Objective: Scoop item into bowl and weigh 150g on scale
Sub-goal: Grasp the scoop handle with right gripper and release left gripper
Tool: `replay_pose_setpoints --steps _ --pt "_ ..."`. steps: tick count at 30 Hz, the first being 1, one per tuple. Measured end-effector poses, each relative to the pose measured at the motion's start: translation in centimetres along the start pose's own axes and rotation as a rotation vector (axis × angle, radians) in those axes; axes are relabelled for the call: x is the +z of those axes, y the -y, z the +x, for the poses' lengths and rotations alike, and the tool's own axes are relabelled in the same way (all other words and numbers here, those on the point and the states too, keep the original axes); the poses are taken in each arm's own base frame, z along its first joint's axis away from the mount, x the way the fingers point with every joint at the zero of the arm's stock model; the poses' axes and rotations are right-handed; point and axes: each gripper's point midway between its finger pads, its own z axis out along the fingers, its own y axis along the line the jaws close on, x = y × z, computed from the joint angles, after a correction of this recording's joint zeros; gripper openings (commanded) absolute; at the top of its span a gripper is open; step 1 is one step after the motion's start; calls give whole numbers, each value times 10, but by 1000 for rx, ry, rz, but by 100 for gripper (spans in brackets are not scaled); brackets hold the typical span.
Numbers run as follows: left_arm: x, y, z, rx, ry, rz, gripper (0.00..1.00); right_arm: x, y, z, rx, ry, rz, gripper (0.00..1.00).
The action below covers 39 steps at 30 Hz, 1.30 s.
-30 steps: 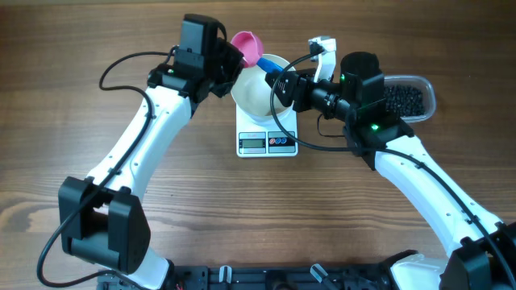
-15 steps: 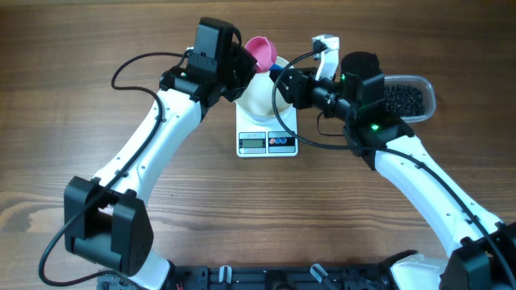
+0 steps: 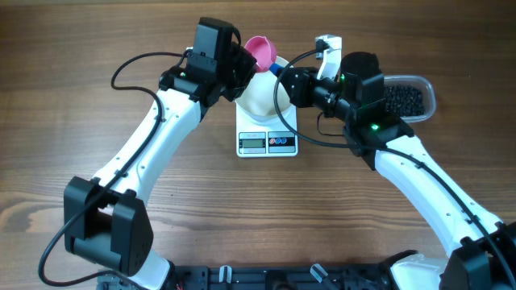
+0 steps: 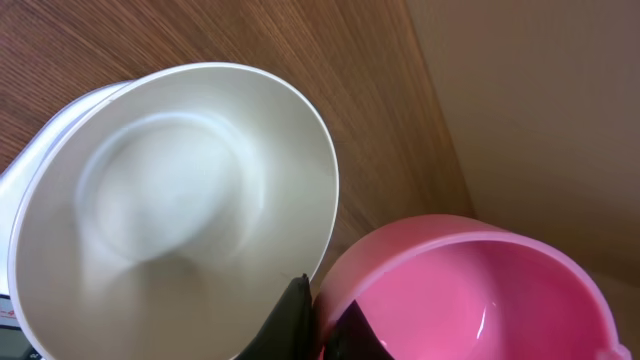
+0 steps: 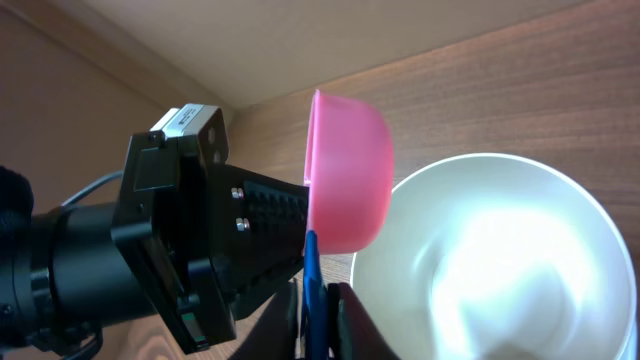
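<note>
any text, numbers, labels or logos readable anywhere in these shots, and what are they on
No text can be read in any view.
Display on the scale: digits too small to read.
Buttons beside it: any markings too small to read.
Pale tag on the left gripper, right wrist view: blurred, unreadable.
Bowl and pink scoop: plain, no print.
</note>
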Motion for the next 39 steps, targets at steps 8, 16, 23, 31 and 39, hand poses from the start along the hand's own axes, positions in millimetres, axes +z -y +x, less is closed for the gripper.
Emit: replay_pose_setpoints --steps 8,16,23,31,39 --pt "0 0 0 15 0 -1 42 0 2 0 6 3 10 4" --pt "0 3 -2 37 5 11 56 -1 13 -3 35 22 64 4" --pt "-4 8 -26 221 57 47 56 -22 62 -7 115 -28 198 4" --pt "-10 8 -36 401 81 45 34 -71 53 -70 32 -41 321 4" --pt "-11 8 -11 652 -43 91 4 -89 65 -81 -6 -40 403 4"
